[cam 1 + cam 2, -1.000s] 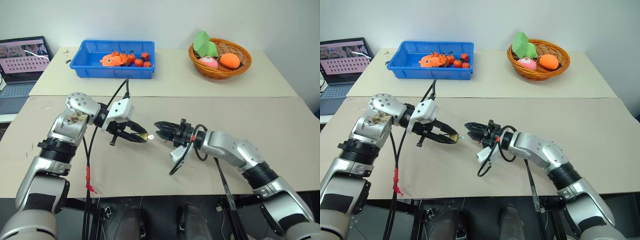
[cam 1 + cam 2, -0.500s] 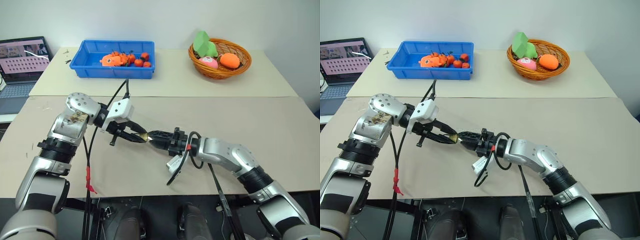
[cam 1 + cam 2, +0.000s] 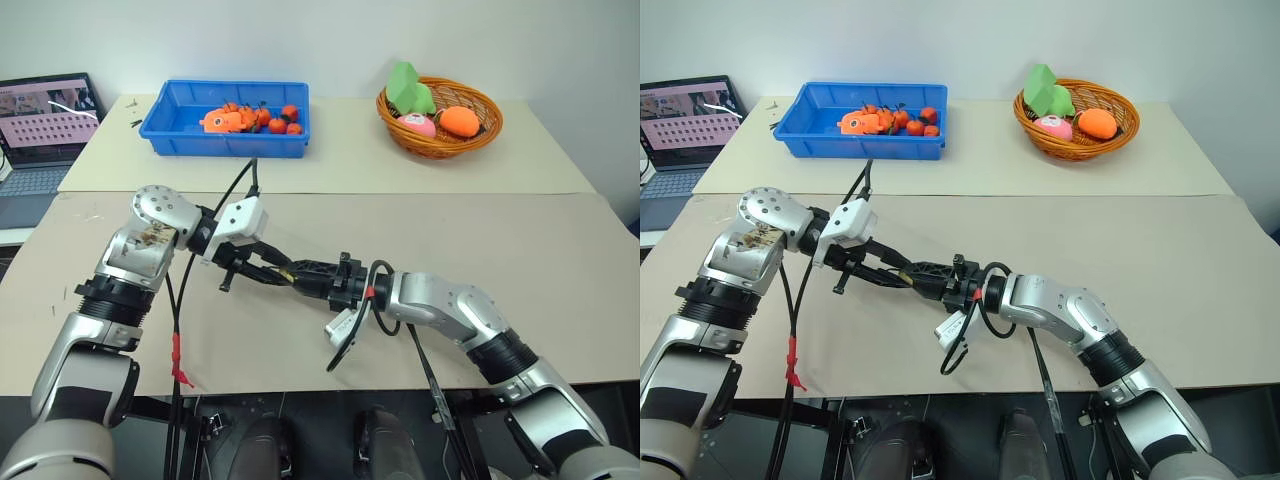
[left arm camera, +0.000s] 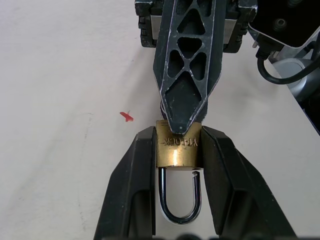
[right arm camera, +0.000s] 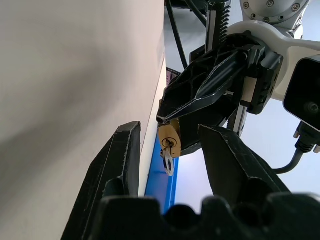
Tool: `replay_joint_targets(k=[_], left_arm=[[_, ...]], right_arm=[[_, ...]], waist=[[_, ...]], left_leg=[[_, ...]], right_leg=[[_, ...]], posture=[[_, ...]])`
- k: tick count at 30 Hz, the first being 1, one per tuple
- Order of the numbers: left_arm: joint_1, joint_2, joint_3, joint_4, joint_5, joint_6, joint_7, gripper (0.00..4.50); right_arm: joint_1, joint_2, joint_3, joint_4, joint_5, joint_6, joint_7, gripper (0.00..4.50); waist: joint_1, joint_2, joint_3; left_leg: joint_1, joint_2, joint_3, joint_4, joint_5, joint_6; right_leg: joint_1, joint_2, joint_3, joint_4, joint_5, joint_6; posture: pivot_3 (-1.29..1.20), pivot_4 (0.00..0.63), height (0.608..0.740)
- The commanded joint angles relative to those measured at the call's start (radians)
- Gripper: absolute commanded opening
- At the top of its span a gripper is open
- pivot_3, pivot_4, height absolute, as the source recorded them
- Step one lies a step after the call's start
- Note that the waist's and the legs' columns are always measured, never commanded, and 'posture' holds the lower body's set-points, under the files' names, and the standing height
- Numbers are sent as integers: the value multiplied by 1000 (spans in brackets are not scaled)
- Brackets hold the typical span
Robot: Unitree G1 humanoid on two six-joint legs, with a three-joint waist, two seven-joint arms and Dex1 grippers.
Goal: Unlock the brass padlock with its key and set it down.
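In the left eye view, the left gripper (image 3: 272,274) is seen reaching from the bent left arm toward four o'clock, low over the table (image 3: 560,250); the right gripper (image 3: 300,274) is stretched level toward nine o'clock from the right arm, so that the two sets of black fingers meet tip to tip near the middle of the table; a blue tray (image 3: 170,128) of small orange things is set at eleven o'clock and a wicker basket (image 3: 440,142) at one o'clock.

In the left wrist view, the left gripper's fingers (image 4: 131,190) are seen clamped on the sides of the brass padlock (image 4: 178,151); its squarish yellow body is pressed between them, with the silver shackle (image 4: 179,200) pointing back toward the wrist, one leg apparently free of the body; a finger of the right gripper is laid over the padlock's far edge; a red speck (image 4: 126,116) is seen on the table beside.

In the right wrist view, the right gripper's fingers (image 5: 120,165) are held apart, either side of the padlock; the small silvery key (image 5: 168,162) is seen stuck in the keyhole, hanging toward six o'clock, untouched by either finger.
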Motion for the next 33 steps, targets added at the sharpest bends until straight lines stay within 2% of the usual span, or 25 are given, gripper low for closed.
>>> replay_joint_targets(k=[1, 2, 3, 6, 8, 10, 33], left_arm=[[-15, 0, 20, -14, -9, -1, 0, 806], [-15, 1, 20, -14, -9, -1, -1, 806], [-16, 1, 20, -15, -10, -1, -1, 806], [-16, 1, 20, -14, -9, -2, -1, 806], [-16, 2, 20, -14, -9, -2, -2, 806], [-16, 1, 20, -14, -10, -1, -2, 806], [-16, 0, 20, -13, -8, -7, 3, 806]], right_arm=[[-10, 6, -14, -21, 37, 7, 4, 2289], [-9, 6, -14, -20, 38, 7, 5, 2289], [-8, 6, -14, -21, 39, 7, 6, 2064], [-7, 6, -16, -21, 40, 6, 7, 1298], [-6, 6, -17, -21, 40, 6, 8, 560], [-5, 5, -17, -20, 39, 5, 7, 151], [-5, 11, -17, -23, 31, 14, 8, 146]], waist=[[0, 0, 0], [0, 0, 0], [0, 0, 0], [0, 0, 0], [0, 0, 0], [0, 0, 0], [0, 0, 0]], left_leg=[[0, 0, 0, 0, 0, 0], [0, 0, 0, 0, 0, 0], [0, 0, 0, 0, 0, 0], [0, 0, 0, 0, 0, 0], [0, 0, 0, 0, 0, 0], [0, 0, 0, 0, 0, 0], [0, 0, 0, 0, 0, 0]], right_leg=[[0, 0, 0, 0, 0, 0], [0, 0, 0, 0, 0, 0], [0, 0, 0, 0, 0, 0], [0, 0, 0, 0, 0, 0], [0, 0, 0, 0, 0, 0], [0, 0, 0, 0, 0, 0], [0, 0, 0, 0, 0, 0]], posture=[[0, 150, 664], [0, 150, 664], [0, 150, 664], [0, 150, 664], [0, 150, 664], [0, 150, 664], [0, 150, 664]])
